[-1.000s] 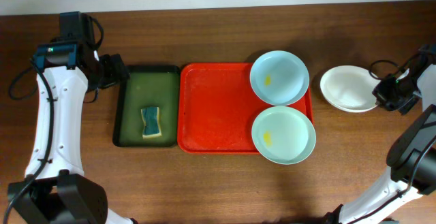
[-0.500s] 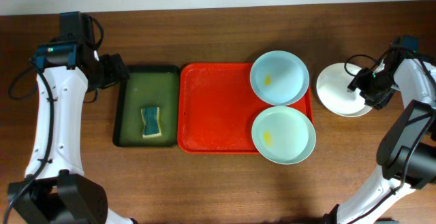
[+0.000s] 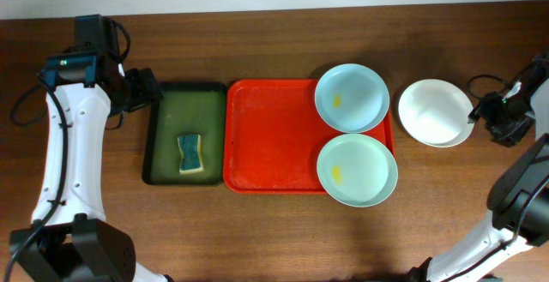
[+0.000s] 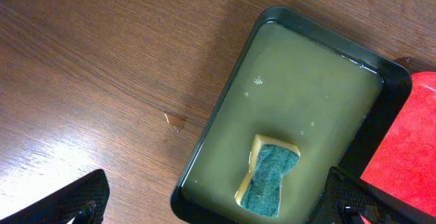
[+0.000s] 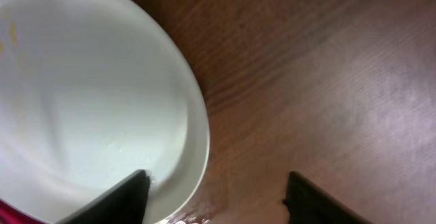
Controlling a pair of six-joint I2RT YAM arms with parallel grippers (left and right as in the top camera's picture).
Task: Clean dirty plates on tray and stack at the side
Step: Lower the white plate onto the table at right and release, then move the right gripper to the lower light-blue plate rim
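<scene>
Right claw (image 5: 214,197) backed off white plate (image 3: 433,111), jaws apart; I see left claw (image 4: 214,203) wide open

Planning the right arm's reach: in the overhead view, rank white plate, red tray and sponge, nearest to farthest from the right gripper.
1. White plate, just left of the right gripper.
2. Red tray, mid-table.
3. Sponge, far left in the green tray.

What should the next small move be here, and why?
Probably move the right gripper back to the white plate to push it left: the gripper is open just right of that plate, while the upper blue plate and lower blue plate on the red tray show yellow smears.
</scene>
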